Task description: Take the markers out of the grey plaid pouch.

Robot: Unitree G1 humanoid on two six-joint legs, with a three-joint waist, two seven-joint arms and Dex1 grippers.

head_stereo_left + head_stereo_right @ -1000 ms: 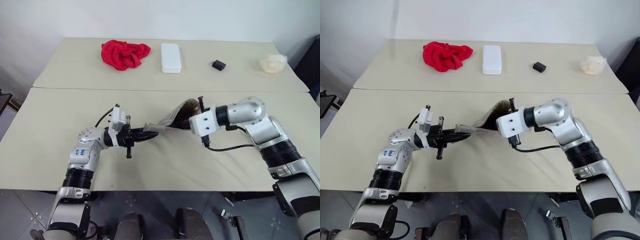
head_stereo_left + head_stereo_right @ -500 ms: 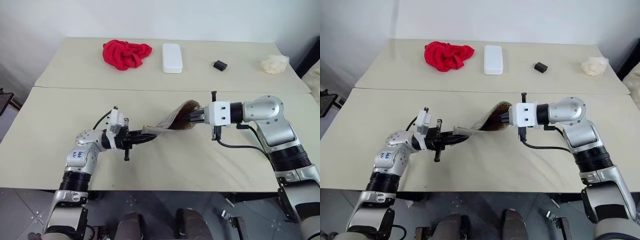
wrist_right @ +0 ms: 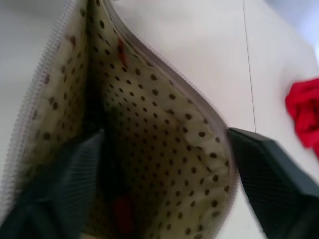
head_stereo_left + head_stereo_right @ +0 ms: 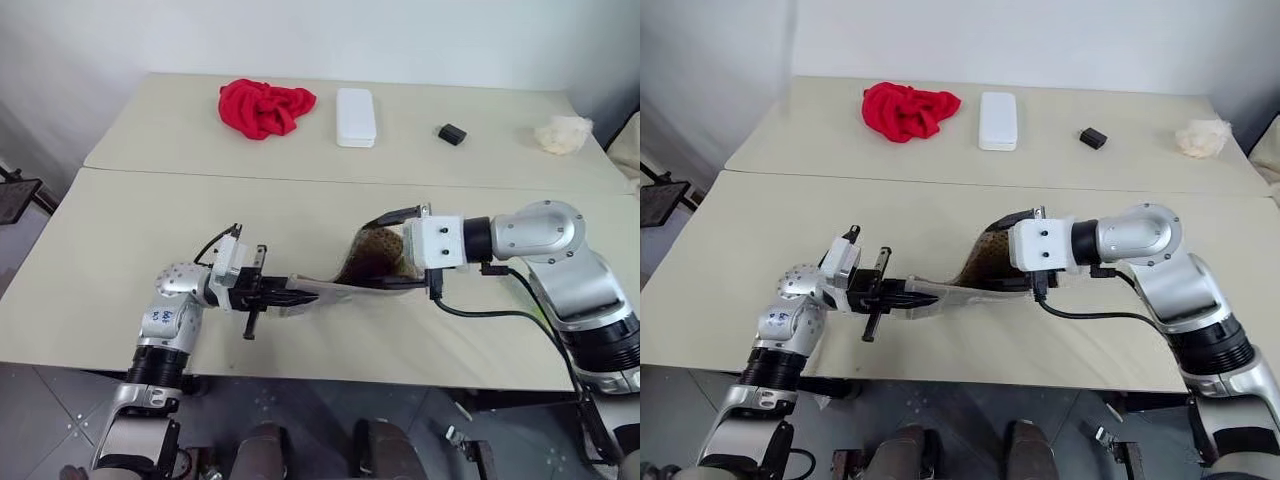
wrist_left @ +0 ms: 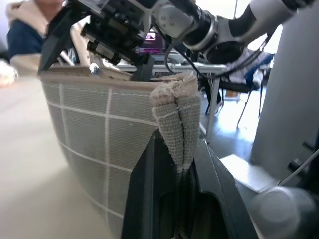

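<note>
Currently left claw [image 4: 293, 295] pinches the grey plaid pouch [image 4: 368, 268] end; right claw [image 4: 395, 248] spread wide at pouch mouth, red marker [image 3: 123, 215] inside.

Pouch [image 4: 375, 262] mouth gapes wide (right end effector [image 4: 402, 248] straddles it).

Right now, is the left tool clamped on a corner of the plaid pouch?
Yes, in the left wrist view the left tool is shut on a bunched corner of the pouch.
</note>
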